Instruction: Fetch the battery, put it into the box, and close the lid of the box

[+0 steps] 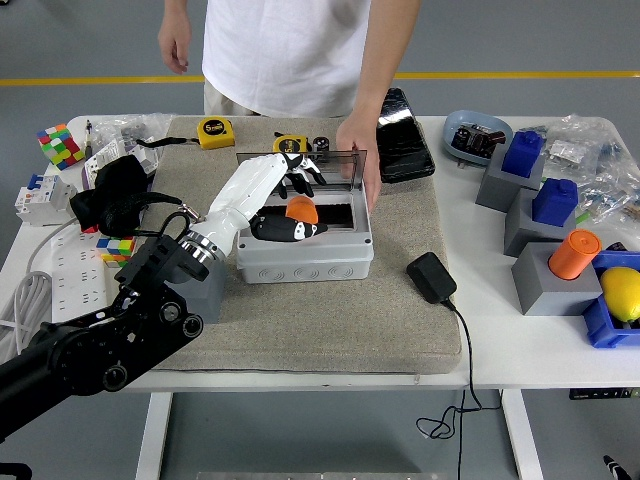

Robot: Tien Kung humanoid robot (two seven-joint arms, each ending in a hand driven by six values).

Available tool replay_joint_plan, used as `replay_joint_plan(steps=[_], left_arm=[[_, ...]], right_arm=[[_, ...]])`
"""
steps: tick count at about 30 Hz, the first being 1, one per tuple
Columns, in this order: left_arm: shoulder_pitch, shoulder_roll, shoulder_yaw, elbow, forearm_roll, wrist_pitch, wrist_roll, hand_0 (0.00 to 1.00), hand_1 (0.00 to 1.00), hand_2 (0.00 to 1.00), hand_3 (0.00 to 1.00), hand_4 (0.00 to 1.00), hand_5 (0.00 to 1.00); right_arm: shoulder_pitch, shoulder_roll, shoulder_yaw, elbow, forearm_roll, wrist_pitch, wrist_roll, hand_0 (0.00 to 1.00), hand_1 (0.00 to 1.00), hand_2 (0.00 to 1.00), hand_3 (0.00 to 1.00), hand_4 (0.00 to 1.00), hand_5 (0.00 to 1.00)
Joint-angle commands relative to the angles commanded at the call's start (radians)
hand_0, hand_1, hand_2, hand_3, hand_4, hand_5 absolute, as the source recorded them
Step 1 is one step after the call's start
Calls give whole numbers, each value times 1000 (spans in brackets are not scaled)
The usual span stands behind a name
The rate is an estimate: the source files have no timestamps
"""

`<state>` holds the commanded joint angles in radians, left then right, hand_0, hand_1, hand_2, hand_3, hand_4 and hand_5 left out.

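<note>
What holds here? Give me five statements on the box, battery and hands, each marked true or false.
1. The left robot hand reaches over the open box. True.
2. The lid is shut. False: it stands open at the box's far side.
3. The orange battery lies on the mat outside the box. False: it is in the box.
4. A person's hand is at the box's far right corner. True.
5. The right robot hand holds the lid. False: it is not in view.

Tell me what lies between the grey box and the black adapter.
Only bare mat between grey box and black adapter, in the head view.
</note>
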<state>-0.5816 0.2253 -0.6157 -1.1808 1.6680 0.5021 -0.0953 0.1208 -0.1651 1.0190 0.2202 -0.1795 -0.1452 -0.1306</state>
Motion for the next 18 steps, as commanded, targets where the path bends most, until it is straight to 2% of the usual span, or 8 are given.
replay_joint_plan(steps=[1, 6, 7, 12, 13, 18], left_arm=[[3, 2, -4, -3, 9, 2, 11, 189, 340, 344, 467, 998, 162], [23, 20, -35, -22, 35, -5, 45, 189, 340, 344, 467, 998, 162], [28, 26, -42, -26, 42, -7, 52, 189, 413, 392, 507, 998, 160], [56, 50, -68, -45, 61, -23, 74, 189, 413, 392, 507, 998, 160], [62, 54, -72, -50, 61, -26, 78, 185, 461, 428, 520, 998, 203], [92, 77, -82, -84, 77, -40, 97, 185, 461, 428, 520, 998, 203]], right_arm=[[0, 0, 1, 0, -1, 0, 0, 625, 646, 644, 555, 955, 499], [0, -1, 3, 0, -1, 0, 0, 625, 646, 644, 555, 955, 499], [1, -1, 4, 0, -2, 0, 0, 626, 647, 644, 554, 955, 499], [0, -1, 7, 0, -3, 1, 0, 626, 647, 644, 554, 955, 499], [0, -2, 7, 0, -4, 0, 0, 626, 647, 644, 555, 955, 499], [0, -3, 10, 1, -6, 0, 0, 626, 647, 644, 555, 955, 499]])
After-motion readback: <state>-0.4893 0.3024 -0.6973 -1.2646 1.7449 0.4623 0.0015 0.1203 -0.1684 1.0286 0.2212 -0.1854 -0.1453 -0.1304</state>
